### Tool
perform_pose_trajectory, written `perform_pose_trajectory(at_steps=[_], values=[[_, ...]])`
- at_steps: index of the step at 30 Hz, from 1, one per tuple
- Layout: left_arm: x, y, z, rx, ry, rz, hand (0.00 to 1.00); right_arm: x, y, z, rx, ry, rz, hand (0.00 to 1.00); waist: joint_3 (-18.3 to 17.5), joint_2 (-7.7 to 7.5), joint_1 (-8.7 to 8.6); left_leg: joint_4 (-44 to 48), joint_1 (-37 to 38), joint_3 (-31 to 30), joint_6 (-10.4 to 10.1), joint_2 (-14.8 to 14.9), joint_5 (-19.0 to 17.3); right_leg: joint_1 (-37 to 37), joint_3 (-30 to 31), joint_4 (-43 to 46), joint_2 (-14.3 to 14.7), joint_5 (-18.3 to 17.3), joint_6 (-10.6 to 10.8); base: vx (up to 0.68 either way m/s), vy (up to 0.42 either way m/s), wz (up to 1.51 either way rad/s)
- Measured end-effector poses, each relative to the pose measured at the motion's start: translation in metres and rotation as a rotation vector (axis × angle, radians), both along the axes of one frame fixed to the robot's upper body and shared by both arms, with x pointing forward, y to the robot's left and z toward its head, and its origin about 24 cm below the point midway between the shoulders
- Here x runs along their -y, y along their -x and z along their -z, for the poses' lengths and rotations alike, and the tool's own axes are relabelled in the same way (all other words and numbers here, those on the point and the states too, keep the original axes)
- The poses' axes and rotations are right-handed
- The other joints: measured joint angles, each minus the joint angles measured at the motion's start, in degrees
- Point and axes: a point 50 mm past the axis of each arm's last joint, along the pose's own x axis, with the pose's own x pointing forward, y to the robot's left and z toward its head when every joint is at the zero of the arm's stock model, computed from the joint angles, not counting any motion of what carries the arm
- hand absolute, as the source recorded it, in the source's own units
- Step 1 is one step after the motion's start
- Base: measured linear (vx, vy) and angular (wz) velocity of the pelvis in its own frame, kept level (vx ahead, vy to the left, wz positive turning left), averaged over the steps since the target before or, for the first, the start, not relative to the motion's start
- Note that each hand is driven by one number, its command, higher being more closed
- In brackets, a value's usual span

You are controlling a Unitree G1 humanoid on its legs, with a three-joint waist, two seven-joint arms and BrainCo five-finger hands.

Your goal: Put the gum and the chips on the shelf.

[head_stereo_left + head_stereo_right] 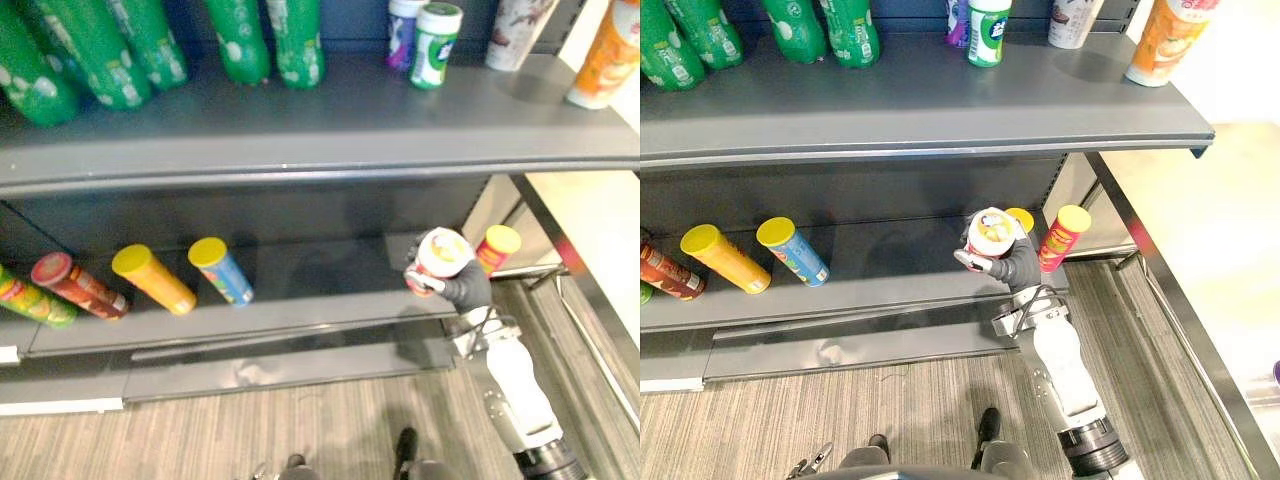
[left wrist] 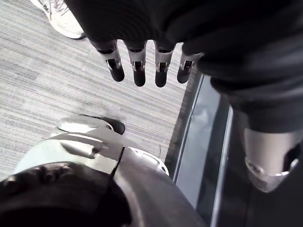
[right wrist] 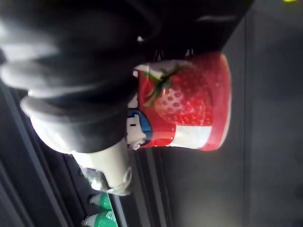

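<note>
The red strawberry tub (image 3: 189, 101), likely the gum, sits lid-up in the right hand (image 1: 462, 286), fingers curled round it. It is at the lower shelf (image 1: 320, 305) beside a chips can (image 1: 497, 247), seemingly for setting down. The left hand (image 2: 137, 61) hangs with fingers straight.

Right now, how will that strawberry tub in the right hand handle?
The strawberry tub looks squat, so probably stable upright. Its round wall would likely roll if laid down. Its glossy surface may slip in the right hand.
</note>
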Motion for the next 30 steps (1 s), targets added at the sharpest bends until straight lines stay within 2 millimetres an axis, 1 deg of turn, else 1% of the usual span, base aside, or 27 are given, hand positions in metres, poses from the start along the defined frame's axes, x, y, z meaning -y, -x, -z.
perform_pose_trajectory(at_steps=[3,7,10,12,13,18,21,23,24,25,27,29,30], values=[[0.000,0.000,0.000,-0.007,-0.012,-0.005,0.00,0.000,0.003,0.009,-0.061,0.010,-0.045,1.00,-0.6,0.30,-0.10,-0.9,1.4,0.5,0.0,-0.3,0.0,1.9,0.0,-2.2,0.1,0.9,0.2,0.00,0.004,-0.08],[0.000,0.000,0.000,-0.016,-0.013,-0.008,0.00,-0.002,0.004,0.014,-0.107,0.037,-0.129,1.00,-1.7,0.37,-0.06,-1.8,1.7,0.4,0.2,-0.5,0.2,2.3,-0.3,-2.7,0.1,1.0,0.4,0.00,-0.003,0.03],[0.000,0.001,0.001,-0.034,-0.017,0.007,0.00,-0.010,0.006,0.017,-0.147,0.062,-0.224,1.00,-1.9,0.28,-0.08,-1.8,1.7,-0.1,0.2,-0.6,0.2,2.6,-0.8,-2.8,-0.1,1.0,0.4,0.02,0.001,0.09],[0.000,0.003,0.001,-0.048,-0.020,0.019,0.00,-0.022,0.007,0.017,-0.180,0.061,-0.336,1.00,-2.4,0.11,0.04,-1.9,1.7,-0.4,0.2,-0.7,0.2,2.8,-1.0,-2.8,-0.1,1.1,0.5,0.02,0.006,0.08],[0.000,0.004,0.002,-0.055,-0.019,0.018,0.00,-0.026,0.006,0.015,-0.182,0.061,-0.360,1.00,-2.5,0.03,0.05,-1.9,1.7,-0.4,0.2,-0.7,0.2,2.8,-1.0,-2.8,-0.1,1.1,0.5,0.00,0.000,0.00],[-0.002,0.007,0.003,-0.075,-0.030,0.010,0.00,-0.059,0.007,-0.002,-0.175,0.047,-0.568,1.00,-3.5,-0.76,0.28,-1.9,1.6,-0.7,0.2,-0.9,0.2,2.9,-1.2,-2.8,-0.1,1.1,0.4,0.00,-0.001,0.01],[-0.003,0.007,0.002,-0.081,-0.044,0.003,0.00,-0.073,0.008,-0.006,-0.190,0.048,-0.639,1.00,-3.9,-1.11,0.80,-1.9,1.5,-1.0,0.4,-0.9,0.3,3.0,-1.4,-2.9,-0.1,1.2,0.3,-0.01,-0.006,0.05],[-0.004,0.006,0.003,-0.086,-0.053,-0.001,0.00,-0.087,0.011,-0.009,-0.193,0.053,-0.700,1.00,-3.9,-1.18,0.86,-1.8,1.4,-1.9,0.4,-1.0,0.5,3.4,-2.2,-2.9,-0.2,1.2,0.3,-0.02,-0.009,0.18],[-0.004,0.005,0.003,-0.091,-0.053,-0.001,0.00,-0.098,0.013,-0.012,-0.188,0.071,-0.749,1.00,-3.9,-1.18,1.01,-1.8,1.4,-2.2,0.5,-1.0,0.7,3.7,-2.7,-2.9,-0.3,1.2,0.3,-0.02,-0.007,0.17],[-0.004,0.005,0.003,-0.090,-0.053,-0.001,0.00,-0.102,0.014,-0.014,-0.185,0.074,-0.768,1.00,-3.9,-1.18,1.24,-1.8,1.4,-2.2,0.6,-1.0,0.7,3.8,-2.7,-2.9,-0.3,1.2,0.3,-0.02,-0.006,0.10],[-0.004,0.001,0.003,-0.086,-0.056,-0.001,0.00,-0.118,0.016,-0.024,-0.173,0.063,-0.818,1.00,-4.0,-1.24,2.12,-1.9,1.3,-2.5,0.6,-0.9,0.9,3.9,-3.0,-2.9,-0.3,1.2,0.3,-0.02,-0.009,0.08],[-0.004,0.000,0.003,-0.093,-0.060,-0.004,0.00,-0.128,0.015,-0.034,-0.162,0.053,-0.844,1.00,-4.1,-1.36,2.21,-1.9,0.9,-3.3,0.5,-1.0,1.3,3.9,-3.6,-2.9,-0.3,1.2,0.3,-0.02,-0.013,0.18],[-0.004,0.000,0.003,-0.106,-0.066,-0.010,0.00,-0.138,0.015,-0.041,-0.158,0.037,-0.873,1.00,-4.2,-1.60,2.33,-1.9,0.7,-3.8,0.5,-0.9,1.5,3.9,-4.2,-2.9,-0.2,1.2,0.3,-0.01,-0.013,0.15]])
